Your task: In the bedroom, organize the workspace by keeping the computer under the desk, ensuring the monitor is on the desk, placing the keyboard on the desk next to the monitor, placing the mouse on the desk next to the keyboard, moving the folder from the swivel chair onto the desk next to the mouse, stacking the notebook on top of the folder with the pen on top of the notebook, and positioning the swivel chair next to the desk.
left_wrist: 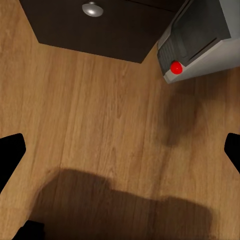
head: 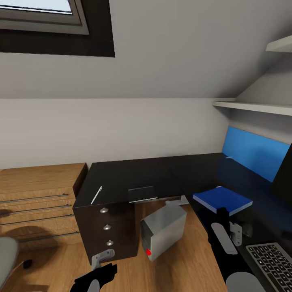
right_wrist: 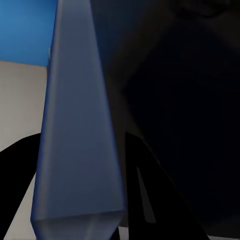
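Though partly hidden at its near edge, folder [head: 224, 198] flat on the desk [head: 134, 176], right-hand wing, beyond the keyboard [head: 271, 263]. Right gripper [head: 222, 214] at that near edge; in the right wrist view a finger either side of the folder's [right_wrist: 75, 100] pale edge, right gripper [right_wrist: 80, 165] narrow around it, cannot tell whether clamped or merely close. Left gripper [head: 97, 275] low over the wood floor [head: 182, 263], beside the desk's drawer unit [head: 107, 229]; in the left wrist view, left gripper [left_wrist: 120, 150] spread wide, nothing between the fingers. Computer [head: 164, 231] on the floor in the desk's corner, tilted, red button on its front, partly under the top. Notebook [head: 142, 194] flat at the desk's front edge, pen [head: 96, 195] to its left on the top, apart from it. Monitor [head: 284, 174] at the far right on the desk. Swivel chair [head: 7, 259] seat at lower left, well apart from the desk, in front of the wooden cabinet [head: 36, 190].
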